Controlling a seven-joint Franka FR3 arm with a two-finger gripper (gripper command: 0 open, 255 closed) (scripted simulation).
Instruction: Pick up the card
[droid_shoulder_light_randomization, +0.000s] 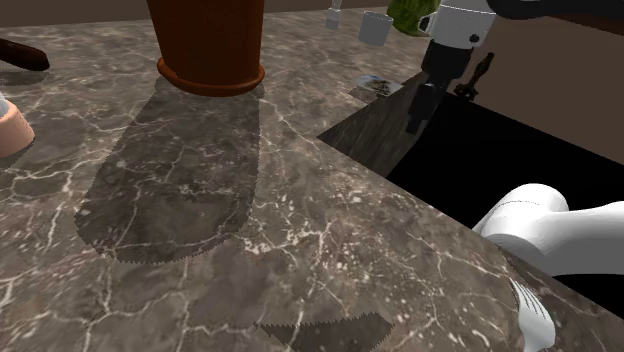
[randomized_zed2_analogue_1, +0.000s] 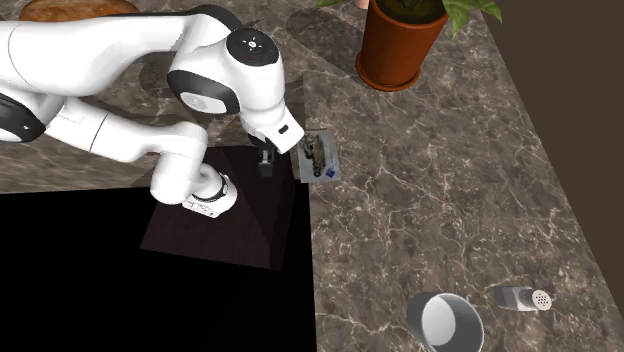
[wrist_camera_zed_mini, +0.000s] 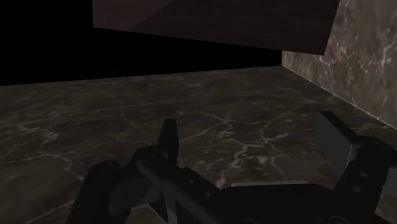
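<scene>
Gripper (wrist_camera_zed_mini: 248, 124) hangs open and empty; I see it just beside the card (randomized_zed2_analogue_1: 318, 157), off the counter (randomized_zed2_analogue_1: 430, 210) edge.

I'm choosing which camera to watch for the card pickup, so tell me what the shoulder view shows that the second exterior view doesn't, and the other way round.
The shoulder view adds a green leafy object beyond the cup. The second exterior view adds the plant's leaves above the terracotta pot, the bent white arm and a brown round-edged object at its top left. Both share the marble counter, the pot, the card, the black gripper beside the card, and the cup.
</scene>
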